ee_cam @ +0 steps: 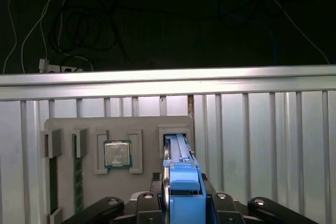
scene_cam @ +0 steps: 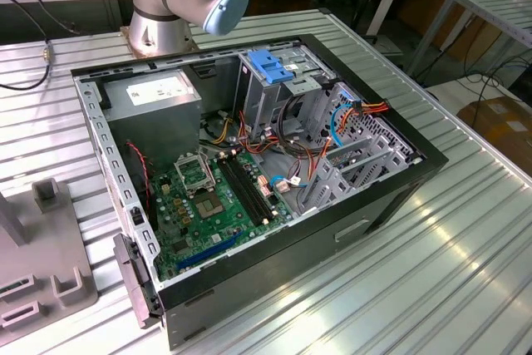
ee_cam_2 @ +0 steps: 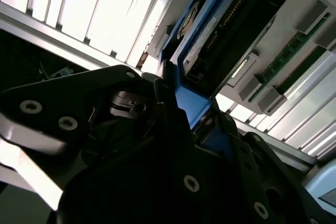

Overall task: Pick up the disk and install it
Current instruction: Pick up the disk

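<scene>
**Disk** (ee_cam: 181,158): blue-railed, standing on edge. Its far end sits in a slot of the grey parts tray (ee_cam: 147,125) and its near end lies between the claw's fingers (ee_cam: 152,208).

**Gripper** (ee_cam: 184,203): black, clenched on the disk, with both sides flush against the blue carrier in both wrist views.

**Tray, neighbouring slots:** a processor chip (ee_cam: 117,154) just beside the disk, and a memory stick (ee_cam: 77,177) further along.

**Exterior view:**
- The tray is at the lower left of the frame.
- The open computer case (scene_cam: 382,205) is at centre, on the slatted metal table (scene_cam: 465,272).
- The arm's base (scene_cam: 162,14) is at the top.
</scene>
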Robot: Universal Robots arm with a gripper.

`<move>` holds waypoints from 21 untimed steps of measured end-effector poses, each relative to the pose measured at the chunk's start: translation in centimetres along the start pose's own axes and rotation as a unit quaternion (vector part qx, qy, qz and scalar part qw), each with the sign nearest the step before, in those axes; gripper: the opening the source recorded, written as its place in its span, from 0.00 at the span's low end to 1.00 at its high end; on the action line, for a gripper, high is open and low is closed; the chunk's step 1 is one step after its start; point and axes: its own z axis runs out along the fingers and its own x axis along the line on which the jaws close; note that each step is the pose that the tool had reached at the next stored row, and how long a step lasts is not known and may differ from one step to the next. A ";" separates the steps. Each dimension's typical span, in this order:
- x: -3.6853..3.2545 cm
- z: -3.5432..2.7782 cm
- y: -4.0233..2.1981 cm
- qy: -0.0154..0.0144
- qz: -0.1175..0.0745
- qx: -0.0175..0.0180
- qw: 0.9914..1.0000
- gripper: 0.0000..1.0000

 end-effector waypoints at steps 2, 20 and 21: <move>-0.01 -0.43 0.01 0.000 0.000 0.000 1.000 0.37; -0.06 -2.94 0.03 0.000 0.000 0.000 1.000 0.37; -0.06 -3.04 0.03 0.000 0.000 0.000 1.000 0.37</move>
